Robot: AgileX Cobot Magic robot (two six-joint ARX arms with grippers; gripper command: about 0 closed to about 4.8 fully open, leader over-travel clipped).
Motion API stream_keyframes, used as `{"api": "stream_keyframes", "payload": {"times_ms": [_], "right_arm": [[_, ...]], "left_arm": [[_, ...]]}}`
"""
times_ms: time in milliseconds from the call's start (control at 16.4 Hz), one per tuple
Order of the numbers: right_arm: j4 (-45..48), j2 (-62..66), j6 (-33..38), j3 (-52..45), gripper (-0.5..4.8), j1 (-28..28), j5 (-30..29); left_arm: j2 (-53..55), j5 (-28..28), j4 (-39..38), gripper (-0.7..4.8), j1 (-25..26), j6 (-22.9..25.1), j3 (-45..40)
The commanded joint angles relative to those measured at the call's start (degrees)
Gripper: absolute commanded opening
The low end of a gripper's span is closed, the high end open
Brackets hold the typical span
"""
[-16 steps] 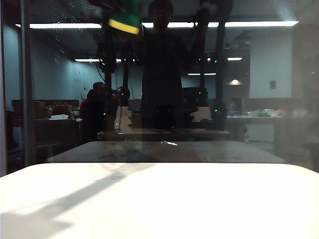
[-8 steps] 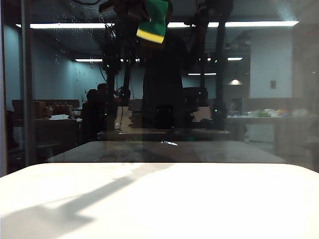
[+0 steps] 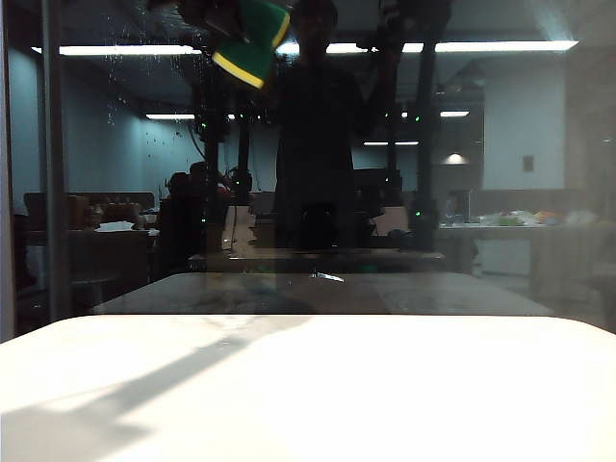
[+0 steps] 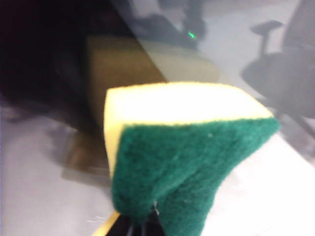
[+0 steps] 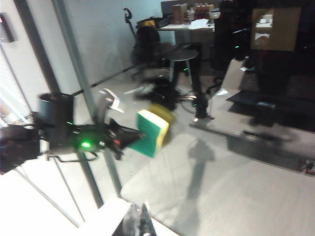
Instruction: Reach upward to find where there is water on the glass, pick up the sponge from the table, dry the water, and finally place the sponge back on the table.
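The sponge (image 3: 252,40), yellow foam with a green scouring layer, is held high near the top of the glass (image 3: 539,192). My left gripper (image 3: 223,17) is shut on it. In the left wrist view the sponge (image 4: 192,162) fills the frame, with the gripper (image 4: 147,223) pinching its green side. Its dim mirror image lies just behind. The right wrist view shows the sponge (image 5: 152,132) close against the pane. Water (image 3: 114,77) shows as pale droplets left of the sponge. My right gripper (image 5: 140,223) is shut and empty, raised near the glass. The white table (image 3: 385,395) lies below.
A vertical frame post (image 3: 53,164) runs down the pane's left side. More droplets (image 5: 211,216) dot the glass near my left gripper. Through the pane are brown tables, chairs and ceiling light strips, with a person's dark reflection in the middle.
The sponge swung right along the top of the glass, then came back left and tilted. The left arm's shadow on the table shifted with it. The right arm looks unchanged.
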Motion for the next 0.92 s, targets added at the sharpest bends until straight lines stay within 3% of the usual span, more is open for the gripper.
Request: {"api": "stream_keyframes", "payload": {"times_ms": [61,611,917], "right_arm": [[0.52,-0.15,0.04,0.24,-0.09,0.00,-0.17],[0.59,-0.15,-0.02,0.24,-0.09,0.00,0.22],[0.94,-0.17,-0.52,0.24,-0.09,-0.02,2.03]], "left_arm": [[-1.05,-2.89,-0.76,-0.06,1.88,1.42,0.31],[-7.19,-2.47,-11.98,-0.06,15.54,1.40,0.31],[-12.92,11.37,-14.64,-0.06,17.97,0.94,0.31]]}}
